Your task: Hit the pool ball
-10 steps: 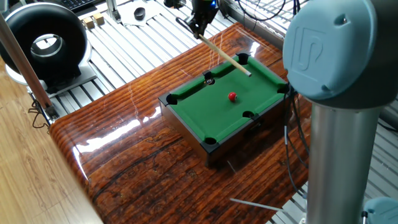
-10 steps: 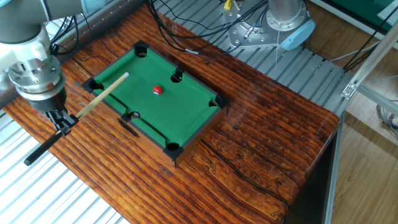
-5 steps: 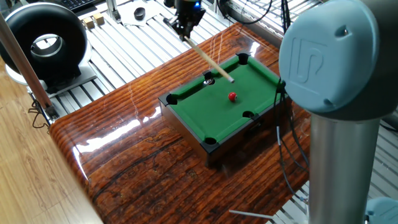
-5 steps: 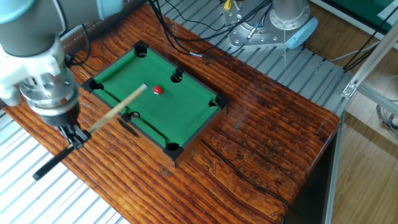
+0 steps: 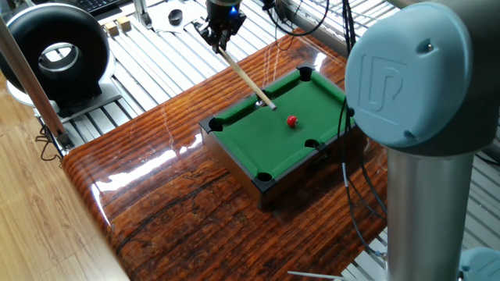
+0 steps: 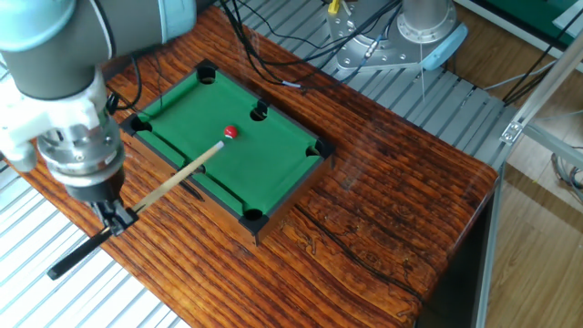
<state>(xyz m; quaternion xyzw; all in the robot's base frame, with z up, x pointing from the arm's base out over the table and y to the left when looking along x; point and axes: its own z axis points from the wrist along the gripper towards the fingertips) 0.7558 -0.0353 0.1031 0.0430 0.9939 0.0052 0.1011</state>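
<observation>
A tiny glossy red pool ball lies on the green felt of a miniature pool table. My gripper is shut on a wooden cue stick with a black butt end. The gripper hangs beyond the table's long side, over the wooden tabletop's edge. The cue slants down over the rail. Its tip is on the felt just short of the ball, a small gap still showing.
The pool table stands on a glossy dark wooden tabletop. A black ring-shaped device sits at the far left. Cables run along the tabletop's far side. The robot's own grey column fills the right foreground.
My gripper has moved sideways along the table's long side with the cue. The cue tip has swept across the felt and now points closely at the red ball. The ball has not moved.
</observation>
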